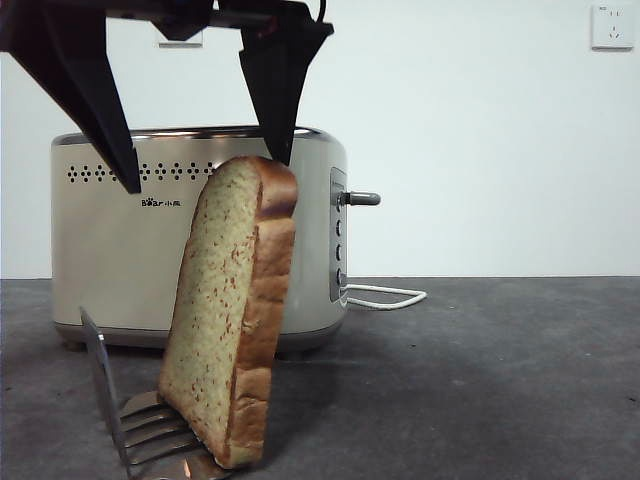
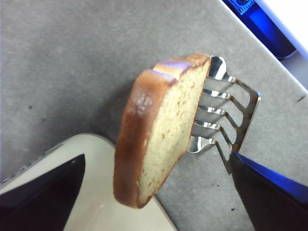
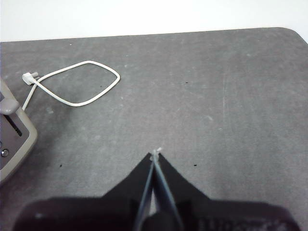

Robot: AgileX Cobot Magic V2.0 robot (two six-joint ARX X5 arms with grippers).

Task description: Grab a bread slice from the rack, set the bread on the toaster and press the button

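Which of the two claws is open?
The left gripper, spread wide above the slice of bread in the rack. The right gripper is shut over bare table.

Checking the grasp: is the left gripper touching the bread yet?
Apart. The left wrist view shows the left gripper with jaws open, clear gaps either side of the slice of bread.

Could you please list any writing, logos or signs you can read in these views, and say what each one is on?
"Bear": small dark logo on the toaster front, followed by tiny characters too small to read.
Wall socket: faint marks, unreadable.
Wrist views: no text visible.
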